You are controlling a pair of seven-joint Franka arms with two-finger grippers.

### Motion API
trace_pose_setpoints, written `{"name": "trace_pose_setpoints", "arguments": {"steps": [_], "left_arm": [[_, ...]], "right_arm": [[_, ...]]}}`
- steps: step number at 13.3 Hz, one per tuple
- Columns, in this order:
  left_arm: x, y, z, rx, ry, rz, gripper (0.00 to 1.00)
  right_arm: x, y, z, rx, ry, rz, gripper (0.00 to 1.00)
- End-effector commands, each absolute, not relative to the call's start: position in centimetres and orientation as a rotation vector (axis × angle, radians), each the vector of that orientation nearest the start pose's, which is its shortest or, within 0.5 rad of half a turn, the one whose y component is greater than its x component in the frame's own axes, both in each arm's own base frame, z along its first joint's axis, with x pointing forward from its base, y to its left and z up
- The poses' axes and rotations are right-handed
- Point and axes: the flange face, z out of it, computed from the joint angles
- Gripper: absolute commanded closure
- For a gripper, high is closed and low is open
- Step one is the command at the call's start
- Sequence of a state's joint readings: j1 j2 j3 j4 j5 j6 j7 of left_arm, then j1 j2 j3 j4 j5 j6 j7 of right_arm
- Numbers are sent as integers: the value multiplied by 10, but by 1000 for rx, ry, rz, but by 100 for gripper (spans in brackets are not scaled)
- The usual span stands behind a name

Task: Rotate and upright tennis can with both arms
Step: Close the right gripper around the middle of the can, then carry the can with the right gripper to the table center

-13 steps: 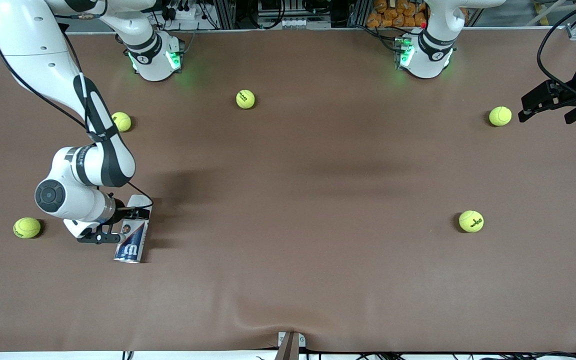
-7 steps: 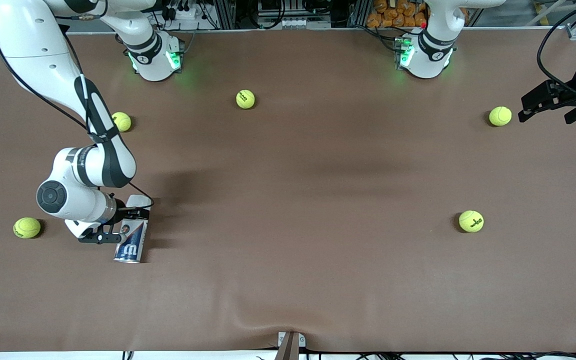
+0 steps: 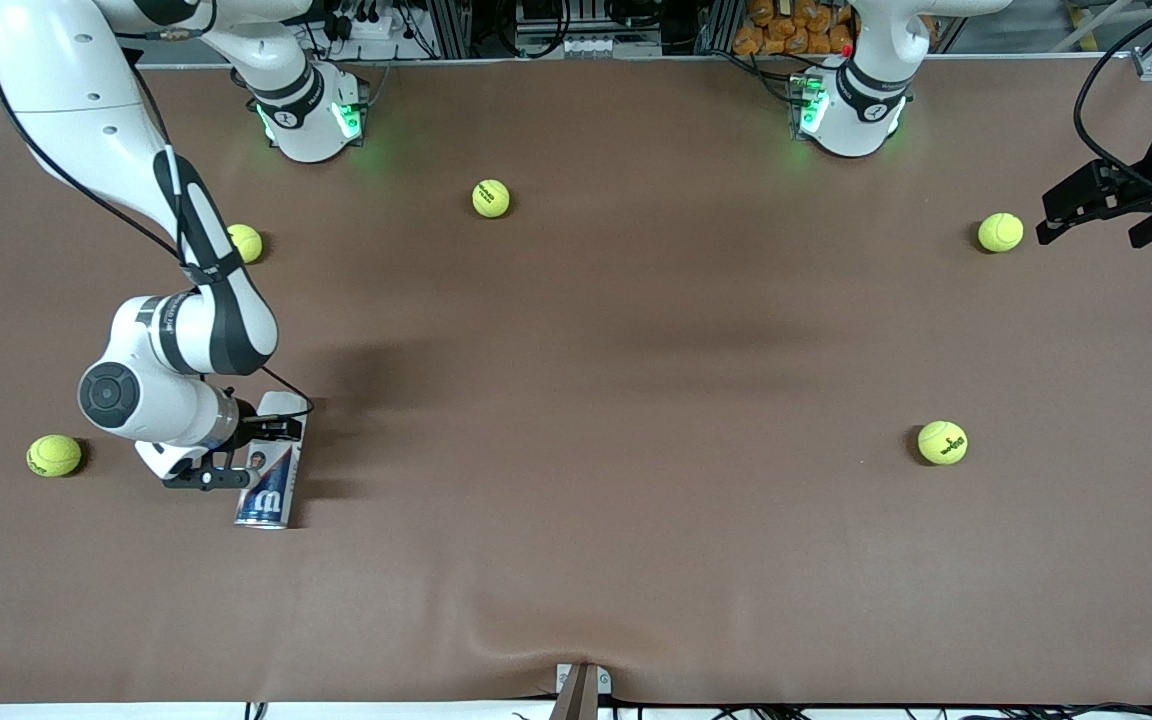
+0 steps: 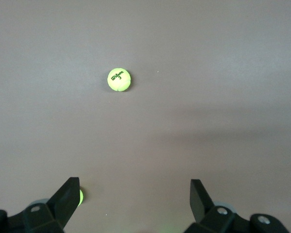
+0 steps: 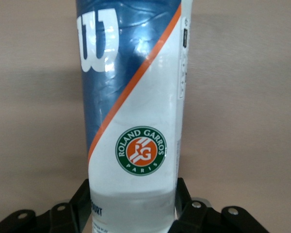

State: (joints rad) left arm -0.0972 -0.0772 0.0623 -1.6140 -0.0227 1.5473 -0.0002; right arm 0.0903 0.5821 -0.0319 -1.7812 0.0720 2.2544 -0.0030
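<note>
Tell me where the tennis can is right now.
In the front view the tennis can lies on its side at the right arm's end of the table, between the fingers of the right end effector, beside a tennis ball.

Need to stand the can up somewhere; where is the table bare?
Widest bare patch: mid-table, bordered by the top ball, the lower ball and the tennis can. Crowded at the right arm's end: right gripper clamps the can, two balls nearby. Left gripper waits, open.
</note>
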Motion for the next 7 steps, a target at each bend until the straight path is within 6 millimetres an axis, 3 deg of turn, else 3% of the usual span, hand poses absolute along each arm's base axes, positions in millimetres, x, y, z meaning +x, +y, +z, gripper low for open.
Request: {"name": "trace_pose_setpoints", "arguments": {"steps": [1,4,7], "left_arm": [[528,-18,645,-3148,90,-5,0],[528,-18,645,-3148,90,-5,0],[528,-18,645,-3148,92,-5,0]], "right_arm": [[656,83,258,-3133,-143,195,30],[656,162,287,-3175,-408,178,30],[627,262,300,-3178,-721,116,31]]}}
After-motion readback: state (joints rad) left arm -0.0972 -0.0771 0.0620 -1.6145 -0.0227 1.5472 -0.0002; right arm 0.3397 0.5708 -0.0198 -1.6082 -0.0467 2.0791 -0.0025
